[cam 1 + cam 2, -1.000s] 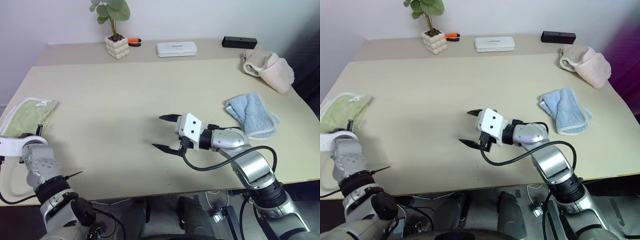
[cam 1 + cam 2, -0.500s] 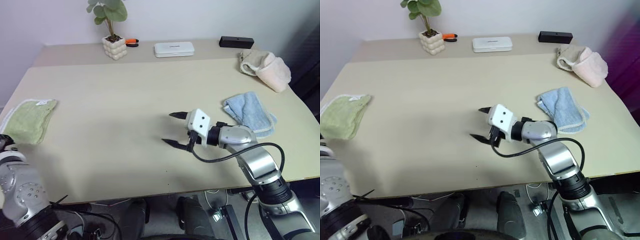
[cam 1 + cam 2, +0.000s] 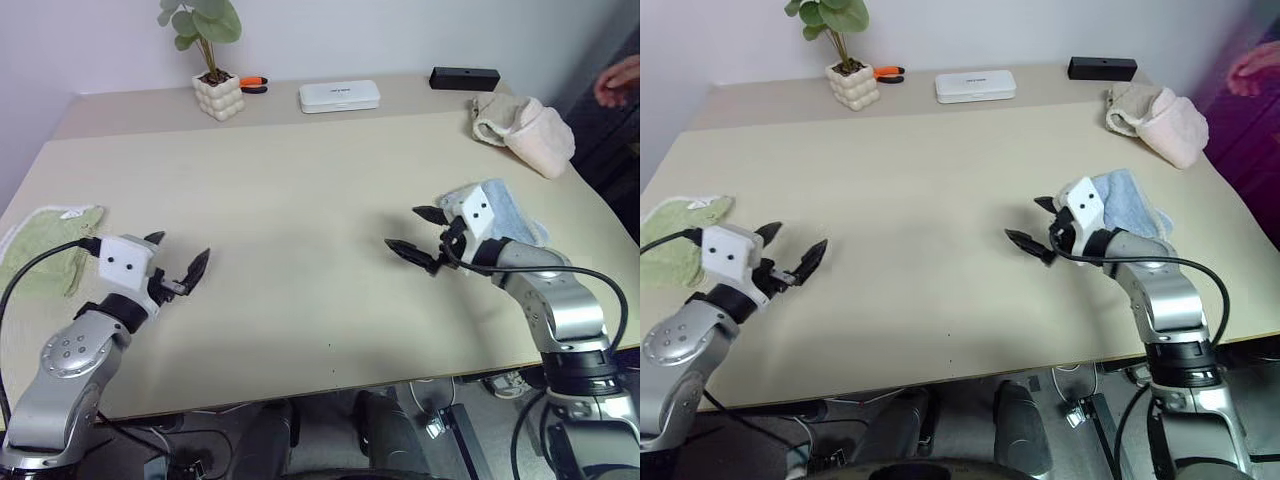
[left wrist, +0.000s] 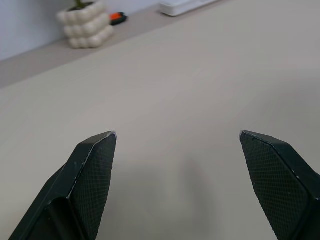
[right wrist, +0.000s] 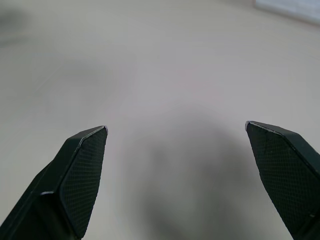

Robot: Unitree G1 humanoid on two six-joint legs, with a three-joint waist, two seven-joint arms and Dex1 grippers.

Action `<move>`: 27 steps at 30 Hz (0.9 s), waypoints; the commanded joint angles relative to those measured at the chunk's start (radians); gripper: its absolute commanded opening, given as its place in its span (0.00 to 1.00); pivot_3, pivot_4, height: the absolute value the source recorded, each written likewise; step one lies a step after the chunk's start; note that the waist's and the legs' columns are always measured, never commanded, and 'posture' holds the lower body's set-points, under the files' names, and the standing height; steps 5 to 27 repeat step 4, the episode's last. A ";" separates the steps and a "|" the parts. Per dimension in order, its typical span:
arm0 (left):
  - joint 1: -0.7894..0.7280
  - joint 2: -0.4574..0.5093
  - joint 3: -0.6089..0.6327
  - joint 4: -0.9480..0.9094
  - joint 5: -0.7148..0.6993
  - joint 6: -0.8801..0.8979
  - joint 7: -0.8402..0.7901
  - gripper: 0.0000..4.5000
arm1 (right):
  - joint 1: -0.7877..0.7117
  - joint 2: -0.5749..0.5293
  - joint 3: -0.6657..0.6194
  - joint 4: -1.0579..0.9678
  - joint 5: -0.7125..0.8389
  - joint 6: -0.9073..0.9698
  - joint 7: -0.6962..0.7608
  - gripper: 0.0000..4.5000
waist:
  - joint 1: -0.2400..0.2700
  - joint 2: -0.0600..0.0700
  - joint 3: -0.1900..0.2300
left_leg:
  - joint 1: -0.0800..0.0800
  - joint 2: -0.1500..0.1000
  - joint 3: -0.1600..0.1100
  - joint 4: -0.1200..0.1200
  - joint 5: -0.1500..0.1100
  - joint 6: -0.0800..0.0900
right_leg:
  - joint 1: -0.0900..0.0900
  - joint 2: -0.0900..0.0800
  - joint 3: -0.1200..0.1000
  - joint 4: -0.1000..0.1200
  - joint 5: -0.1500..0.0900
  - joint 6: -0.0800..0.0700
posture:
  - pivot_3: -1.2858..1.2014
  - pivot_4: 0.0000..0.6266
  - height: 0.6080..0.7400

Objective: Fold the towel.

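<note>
Since earlier: left gripper (image 3: 180, 265) swung in from the near-left table (image 3: 300, 190) edge, right gripper (image 3: 415, 232) drawn right toward blue cloth (image 3: 1120, 200); both fingers wide, empty. Towel (image 3: 40, 250): far left edge, lying flat. Green terry, white stitched edging; likely light, limp, grippy. Best pinched at corners.

Both arms reach out low over the near half of the table, well apart from each other. The left gripper (image 3: 180, 264) sits at the near left, pointing forward and level, its two black fingers spread wide and holding nothing. The right gripper (image 3: 421, 236) sits on the right, angled toward the left and slightly downward, fingers likewise spread and empty.
</note>
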 commanded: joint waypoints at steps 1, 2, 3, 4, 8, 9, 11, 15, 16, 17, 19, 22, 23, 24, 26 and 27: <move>-0.006 -0.031 0.004 0.003 0.027 -0.020 -0.012 0.90 | -0.013 -0.013 -0.007 -0.017 -0.001 -0.038 0.013 1.00 | 0.000 0.000 0.000 | 0.000 0.000 0.000 0.001 0.000 0.000 | 0.000 0.000 0.000 0.000 0.000 0.000 | 0.52 0.24 1.00; -0.006 -0.039 0.002 0.009 0.038 -0.023 -0.014 0.90 | -0.015 -0.014 -0.005 -0.012 -0.002 -0.043 0.016 1.00 | 0.001 0.000 0.000 | 0.000 0.000 0.000 0.001 0.000 0.000 | 0.000 0.000 0.000 0.000 0.000 0.000 | 0.52 0.24 1.00; -0.006 -0.046 0.001 0.011 0.048 -0.023 -0.017 0.90 | -0.017 -0.014 -0.004 -0.006 -0.004 -0.048 0.019 1.00 | 0.002 0.000 0.000 | 0.000 0.000 0.000 0.001 0.000 0.000 | 0.001 0.000 0.000 0.000 0.000 0.000 | 0.52 0.24 1.00; -0.007 -0.051 0.001 0.013 0.056 -0.023 -0.021 0.90 | -0.019 -0.014 -0.003 -0.001 -0.005 -0.052 0.021 1.00 | 0.002 0.000 0.000 | 0.000 0.000 0.000 0.002 0.000 0.000 | 0.001 0.000 0.000 0.000 0.000 0.000 | 0.52 0.24 1.00; -0.007 -0.051 0.001 0.013 0.056 -0.023 -0.021 0.90 | -0.019 -0.014 -0.003 -0.001 -0.005 -0.052 0.021 1.00 | 0.002 0.000 0.000 | 0.000 0.000 0.000 0.002 0.000 0.000 | 0.001 0.000 0.000 0.000 0.000 0.000 | 0.52 0.24 1.00; -0.007 -0.051 0.001 0.013 0.056 -0.023 -0.021 0.90 | -0.019 -0.014 -0.003 -0.001 -0.005 -0.052 0.021 1.00 | 0.002 0.000 0.000 | 0.000 0.000 0.000 0.002 0.000 0.000 | 0.001 0.000 0.000 0.000 0.000 0.000 | 0.52 0.24 1.00; -0.007 -0.051 0.001 0.013 0.056 -0.023 -0.021 0.90 | -0.019 -0.014 -0.003 -0.001 -0.005 -0.052 0.021 1.00 | 0.002 0.000 0.000 | 0.000 0.000 0.000 0.002 0.000 0.000 | 0.001 0.000 0.000 0.000 0.000 0.000 | 0.52 0.24 1.00; -0.007 -0.051 0.001 0.013 0.056 -0.023 -0.021 0.90 | -0.019 -0.014 -0.003 -0.001 -0.005 -0.052 0.021 1.00 | 0.002 0.000 0.000 | 0.000 0.000 0.000 0.002 0.000 0.000 | 0.001 0.000 0.000 0.000 0.000 0.000 | 0.52 0.24 1.00; -0.007 -0.051 0.001 0.013 0.056 -0.023 -0.021 0.90 | -0.019 -0.014 -0.003 -0.001 -0.005 -0.052 0.021 1.00 | 0.002 0.000 0.000 | 0.000 0.000 0.000 0.002 0.000 0.000 | 0.001 0.000 0.000 0.000 0.000 0.000 | 0.52 0.24 1.00; -0.007 -0.051 0.001 0.013 0.056 -0.023 -0.021 0.90 | -0.019 -0.014 -0.003 -0.001 -0.005 -0.052 0.021 1.00 | 0.002 0.000 0.000 | 0.000 0.000 0.000 0.002 0.000 0.000 | 0.001 0.000 0.000 0.000 0.000 0.000 | 0.52 0.24 1.00; -0.007 -0.051 0.001 0.013 0.056 -0.023 -0.021 0.90 | -0.019 -0.014 -0.003 -0.001 -0.005 -0.052 0.021 1.00 | 0.002 0.000 0.000 | 0.000 0.000 0.000 0.002 0.000 0.000 | 0.001 0.000 0.000 0.000 0.000 0.000 | 0.52 0.24 1.00; -0.007 -0.051 0.001 0.013 0.056 -0.023 -0.021 0.90 | -0.019 -0.014 -0.003 -0.001 -0.005 -0.052 0.021 1.00 | 0.002 0.000 0.000 | 0.000 0.000 0.000 0.002 0.000 0.000 | 0.001 0.000 0.000 0.000 0.000 0.000 | 0.52 0.24 1.00; -0.007 -0.051 0.001 0.013 0.056 -0.023 -0.021 0.90 | -0.019 -0.014 -0.003 -0.001 -0.005 -0.052 0.021 1.00 | 0.002 0.000 0.000 | 0.000 0.000 0.000 0.002 0.000 0.000 | 0.001 0.000 0.000 0.000 0.000 0.000 | 0.52 0.24 1.00; -0.007 -0.051 0.001 0.013 0.056 -0.023 -0.021 0.90 | -0.019 -0.014 -0.003 -0.001 -0.005 -0.052 0.021 1.00 | 0.002 0.000 0.000 | 0.000 0.000 0.000 0.002 0.000 0.000 | 0.001 0.000 0.000 0.000 0.000 0.000 | 0.52 0.24 1.00; -0.007 -0.051 0.001 0.013 0.056 -0.023 -0.021 0.90 | -0.019 -0.014 -0.003 -0.001 -0.005 -0.052 0.021 1.00 | 0.002 0.000 0.000 | 0.000 0.000 0.000 0.002 0.000 0.000 | 0.001 0.000 0.000 0.000 0.000 0.000 | 0.52 0.24 1.00; -0.007 -0.051 0.001 0.013 0.056 -0.023 -0.021 0.90 | -0.019 -0.014 -0.003 -0.001 -0.005 -0.052 0.021 1.00 | 0.002 0.000 0.000 | 0.000 0.000 0.000 0.002 0.000 0.000 | 0.001 0.000 0.000 0.000 0.000 0.000 | 0.52 0.24 1.00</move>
